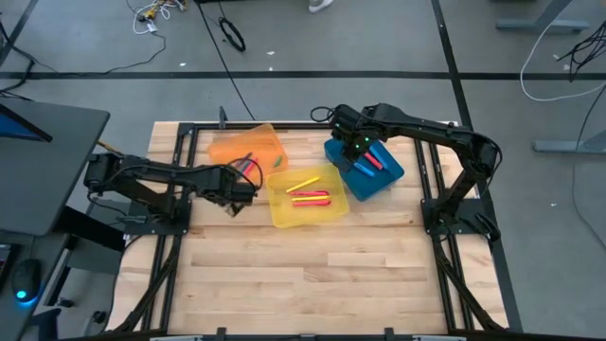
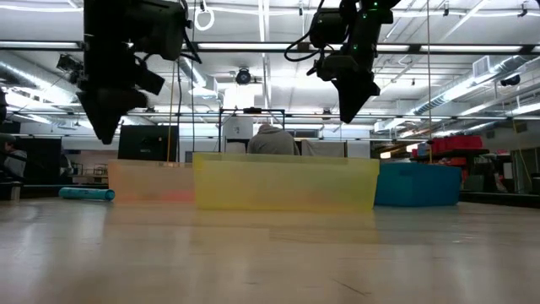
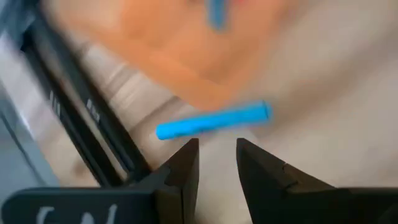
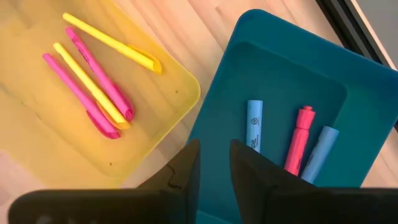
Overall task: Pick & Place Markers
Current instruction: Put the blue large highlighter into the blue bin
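My left gripper (image 3: 216, 149) is partly open and hangs above the table beside the orange bin (image 1: 248, 149). A blue marker (image 3: 214, 120) lies flat on the wood just beyond its fingertips and shows in the low view as a teal stick (image 2: 84, 193). My right gripper (image 4: 214, 155) is partly open and empty, and hovers over the blue bin (image 1: 365, 169). In the blue bin (image 4: 273, 68) lie two blue markers (image 4: 254, 124) and a pink one (image 4: 300, 138). The yellow bin (image 4: 37, 143) holds two pink markers (image 4: 102, 84) and two yellow ones (image 4: 112, 42).
The three bins stand in a row across the table's far half: orange, yellow (image 1: 305, 196), blue. The orange bin holds a red marker (image 1: 251, 166) and a green one (image 1: 276, 163). A black frame (image 1: 189, 133) edges the table. The near half is bare wood (image 1: 312, 284).
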Action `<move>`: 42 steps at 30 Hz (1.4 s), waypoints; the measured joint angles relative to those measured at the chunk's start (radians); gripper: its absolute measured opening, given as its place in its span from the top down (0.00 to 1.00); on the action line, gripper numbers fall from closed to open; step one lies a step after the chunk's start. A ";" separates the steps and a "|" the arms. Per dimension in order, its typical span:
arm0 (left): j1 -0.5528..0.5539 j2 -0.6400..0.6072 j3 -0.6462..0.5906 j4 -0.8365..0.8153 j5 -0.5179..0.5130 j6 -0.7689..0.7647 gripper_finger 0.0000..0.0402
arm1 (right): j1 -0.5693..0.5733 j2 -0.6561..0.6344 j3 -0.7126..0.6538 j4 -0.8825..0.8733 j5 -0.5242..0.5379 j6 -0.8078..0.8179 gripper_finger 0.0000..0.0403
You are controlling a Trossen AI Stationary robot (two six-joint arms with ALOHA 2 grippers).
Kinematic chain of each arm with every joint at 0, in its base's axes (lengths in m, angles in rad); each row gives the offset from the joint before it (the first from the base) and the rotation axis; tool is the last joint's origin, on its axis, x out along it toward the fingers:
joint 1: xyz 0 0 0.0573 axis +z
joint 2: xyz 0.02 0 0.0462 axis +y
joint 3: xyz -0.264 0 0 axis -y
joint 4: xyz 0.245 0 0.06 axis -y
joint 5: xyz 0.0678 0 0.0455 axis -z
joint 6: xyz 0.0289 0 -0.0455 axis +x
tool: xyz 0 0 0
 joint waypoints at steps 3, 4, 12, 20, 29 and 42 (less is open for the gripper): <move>-0.001 0.000 0.000 0.004 0.062 0.293 0.74 | 0.000 0.000 0.000 0.000 0.000 0.016 0.78; -0.001 0.000 0.000 0.010 0.079 0.373 0.75 | 0.000 0.000 0.000 0.000 0.000 0.023 0.78; -0.003 0.001 0.000 0.135 0.109 0.790 0.78 | 0.000 0.000 0.000 0.005 0.000 0.046 0.78; -0.003 0.001 0.001 0.205 0.199 0.946 0.66 | 0.000 0.000 0.000 0.007 -0.015 0.050 0.78; -0.032 0.076 0.001 0.210 0.180 1.000 0.47 | 0.000 0.000 0.000 0.020 -0.025 0.048 0.78; -0.099 0.184 0.002 0.209 0.245 1.171 0.50 | 0.000 0.000 0.000 0.020 -0.072 0.042 0.78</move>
